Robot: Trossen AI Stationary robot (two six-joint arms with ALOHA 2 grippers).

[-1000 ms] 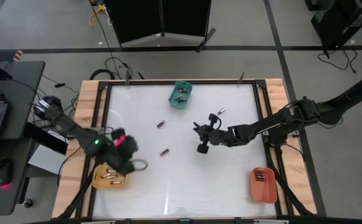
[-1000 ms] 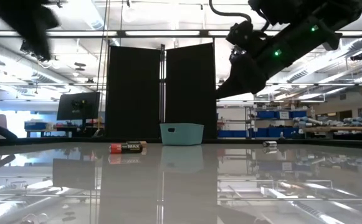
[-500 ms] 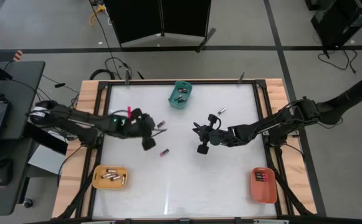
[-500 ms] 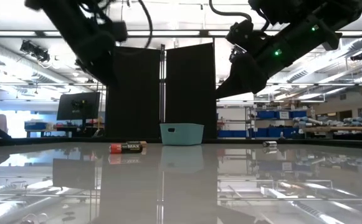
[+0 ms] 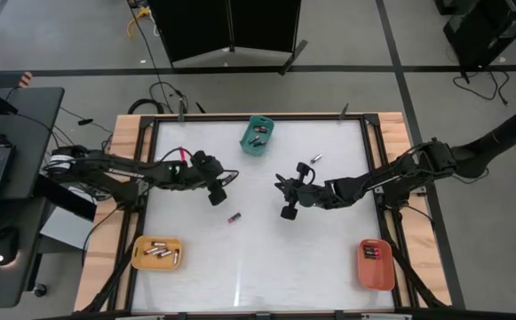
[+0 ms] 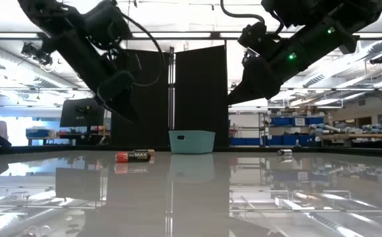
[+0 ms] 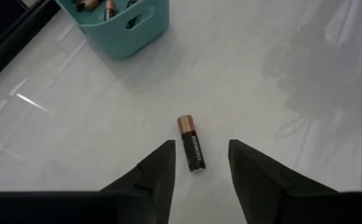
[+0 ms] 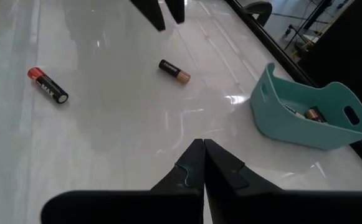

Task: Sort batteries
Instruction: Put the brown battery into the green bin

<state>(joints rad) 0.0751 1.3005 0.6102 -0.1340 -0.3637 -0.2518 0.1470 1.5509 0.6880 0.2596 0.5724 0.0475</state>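
Above the table's left-centre, we find the left gripper poised over a copper-topped battery, fingers spread, holding nothing and touching nothing. The cell lies loose between the fingertips, near the teal tray. We judge a skewed descent could nudge it into rolling away. The right gripper waits at centre, fingers pressed together, empty. A red-ended battery lies nearer.

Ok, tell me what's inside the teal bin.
The teal bin holds a few batteries, copper-topped and dark, lying loose near its bottom. Its wall hides most of the inside in both wrist views, so an exact count can't be made.
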